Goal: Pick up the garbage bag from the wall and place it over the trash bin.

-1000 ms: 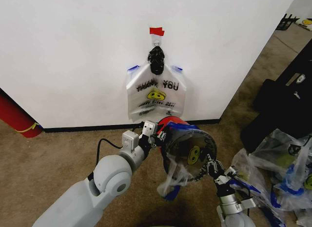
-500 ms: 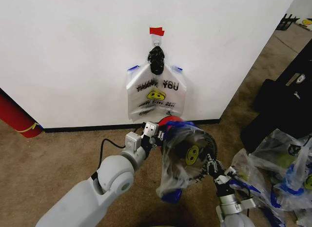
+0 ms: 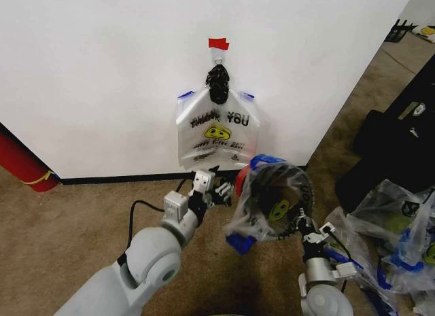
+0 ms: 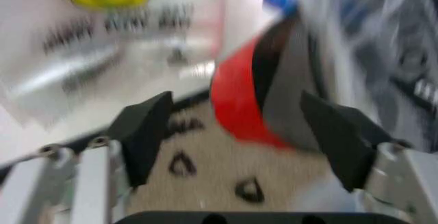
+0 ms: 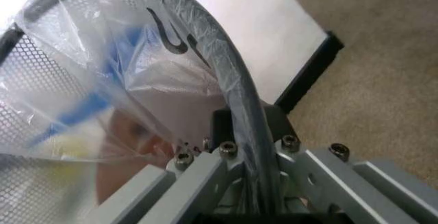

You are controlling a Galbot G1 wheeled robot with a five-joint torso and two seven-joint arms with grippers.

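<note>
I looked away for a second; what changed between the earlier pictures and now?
The left gripper let go, its jaws now open beside the black wire-mesh trash bin, which shifted rightward with the thin white plastic garbage bag draped over it. The right gripper still clamps the rim. The wall bag is unchanged.

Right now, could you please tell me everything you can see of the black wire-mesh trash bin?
The trash bin is a small round black wire-mesh bin with a red base. It is lifted off the carpet and tipped, its open mouth facing the head camera. The right gripper is clamped on its rim; the right wrist view shows the rim running between the fingers. A thin see-through garbage bag with blue handles and a yellow smiley print is draped over the mouth and hangs off one side. The left gripper is open beside the base.
</note>
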